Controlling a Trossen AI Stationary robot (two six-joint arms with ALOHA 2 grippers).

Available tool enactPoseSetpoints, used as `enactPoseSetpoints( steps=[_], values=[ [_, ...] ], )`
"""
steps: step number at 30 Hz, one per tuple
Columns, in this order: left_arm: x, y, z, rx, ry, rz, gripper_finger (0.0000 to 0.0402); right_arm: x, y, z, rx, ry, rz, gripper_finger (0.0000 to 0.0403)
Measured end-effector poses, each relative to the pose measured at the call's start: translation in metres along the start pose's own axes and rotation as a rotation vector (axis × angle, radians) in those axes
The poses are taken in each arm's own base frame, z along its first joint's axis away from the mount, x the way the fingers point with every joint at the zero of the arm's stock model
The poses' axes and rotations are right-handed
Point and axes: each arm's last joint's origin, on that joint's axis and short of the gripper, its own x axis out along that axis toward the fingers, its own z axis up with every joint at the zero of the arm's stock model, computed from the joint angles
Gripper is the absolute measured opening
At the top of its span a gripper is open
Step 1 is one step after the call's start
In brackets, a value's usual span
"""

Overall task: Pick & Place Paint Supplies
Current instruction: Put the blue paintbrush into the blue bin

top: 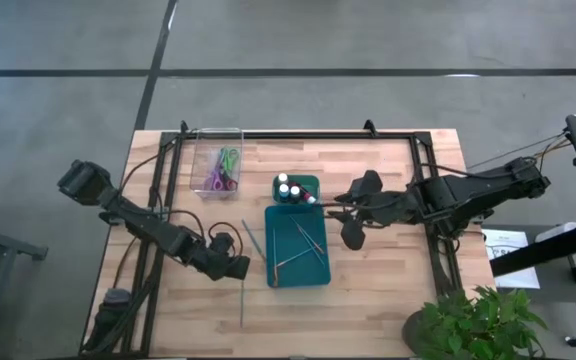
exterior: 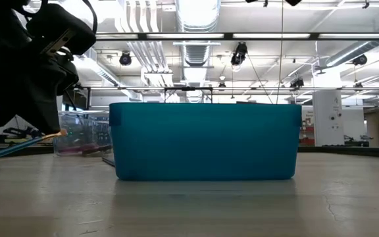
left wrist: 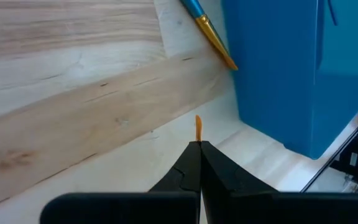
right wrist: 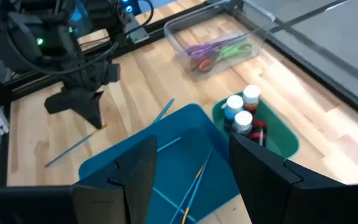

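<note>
From above, you're working the left gripper (top: pixel 236 266) just beside the teal tray (top: pixel 298 272), its fingers pinched on a thin brush (top: pixel 242 300) held above the wooden surface (top: pixel 388 300). The right gripper (top: pixel 352 232) is hovering over the tray's edge, fingers half spread and empty.

Low down, that brush's orange tip (exterior: pixel 58 133) is showing under the left gripper.

Through the left wrist, you're seeing the tip poking out between closed fingers; another blue brush (left wrist: pixel 207 28) is lying near the tray wall.

The brush looks light, stiff and slippery, so grip mid-shaft.
</note>
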Motion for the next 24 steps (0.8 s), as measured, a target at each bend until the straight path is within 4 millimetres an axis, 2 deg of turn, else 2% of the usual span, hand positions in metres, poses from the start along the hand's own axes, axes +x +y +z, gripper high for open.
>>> enactPoseSetpoints(
  steps=[4, 12, 24],
  values=[
    [0.000, 0.000, 0.000, 0.007, -0.010, -0.003, 0.0000, 0.008, 0.000, -0.005, 0.006, 0.031, 0.043, 0.0198],
    [0.000, -0.002, 0.001, 0.014, -0.047, -0.022, 0.0000, 0.032, -0.001, -0.011, 0.105, 0.042, 0.244, 0.0198],
    [-0.003, -0.011, 0.002, 0.055, -0.112, -0.064, 0.0000, 0.036, -0.001, -0.013, 0.105, 0.053, 0.263, 0.0198]
  ],
)
